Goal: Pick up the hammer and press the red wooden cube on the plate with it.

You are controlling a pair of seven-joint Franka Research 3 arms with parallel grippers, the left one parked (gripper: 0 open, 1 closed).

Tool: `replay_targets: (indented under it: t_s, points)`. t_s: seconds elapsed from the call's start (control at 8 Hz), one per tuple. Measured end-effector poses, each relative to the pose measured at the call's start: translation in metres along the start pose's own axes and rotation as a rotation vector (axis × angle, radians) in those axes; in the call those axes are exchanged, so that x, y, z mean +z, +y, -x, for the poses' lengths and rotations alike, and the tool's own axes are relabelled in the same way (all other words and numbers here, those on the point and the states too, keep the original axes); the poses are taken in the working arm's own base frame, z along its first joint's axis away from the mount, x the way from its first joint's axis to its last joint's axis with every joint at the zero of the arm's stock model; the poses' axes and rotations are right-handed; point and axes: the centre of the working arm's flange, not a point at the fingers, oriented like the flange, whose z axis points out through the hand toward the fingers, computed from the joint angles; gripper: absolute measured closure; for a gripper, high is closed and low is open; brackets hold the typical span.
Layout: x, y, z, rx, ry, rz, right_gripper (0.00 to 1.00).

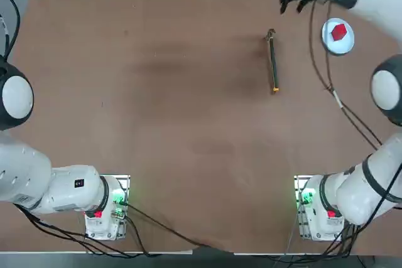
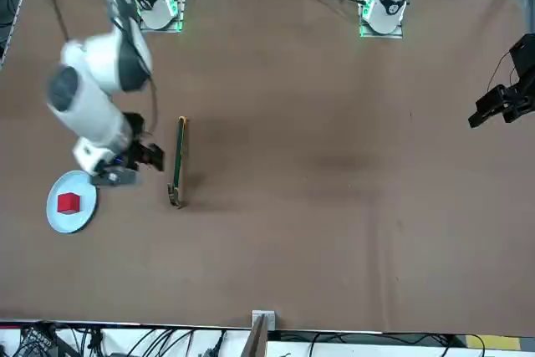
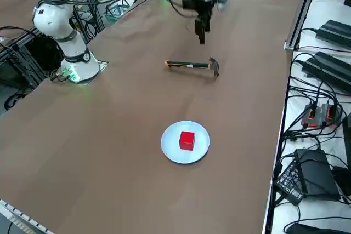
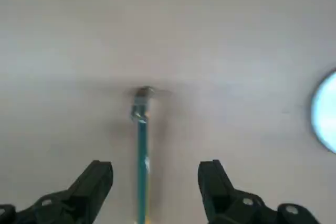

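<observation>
Hovering above the brown table (image 1: pixel 182 111), the right gripper (image 4: pixel 156 167) is held with its two fingers spread wide, a state made plain by the wrist view, where the hammer (image 4: pixel 142 166) is framed beyond the gap with nothing gripped between them. In the top view, the hammer is seen flat on the table, its small head turned away from the arm bases and its orange tip toward them. The red wooden cube (image 3: pixel 187 140) is set on the plate (image 3: pixel 171 142), whose full round is shown in the right side view, while only a curved part of the plate is caught in the wrist view. By the front view, the plate's rim is partly overlapped by the gripper, whereas in the right side view plate and gripper are seen well apart. The hammer's forked claw is best made out from that side. Black cables (image 1: pixel 312 42) are shown near the plate in the top view.
</observation>
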Motion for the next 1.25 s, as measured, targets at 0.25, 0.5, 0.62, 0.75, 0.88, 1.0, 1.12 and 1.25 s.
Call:
replay_targets:
  t_s: [0.25,0.5,0.62,0.75,0.88,1.0,1.12,1.25]
  points:
    - [-0.059,0.025,0.007,-0.027,-0.008,0.023,0.0]
    - [-0.092,0.044,0.017,-0.007,0.001,0.025,0.0]
    - [-0.105,0.057,0.023,0.012,0.004,0.025,0.0]
    - [-0.118,0.073,0.031,0.033,0.007,0.022,0.0]
    - [-0.128,0.087,0.039,0.045,0.006,0.022,0.0]
    - [-0.136,0.096,0.049,0.049,-0.004,0.033,0.0]
    - [-0.14,0.102,0.061,0.052,-0.019,0.04,0.0]
    - [-0.143,0.106,0.074,0.057,-0.034,0.041,0.0]
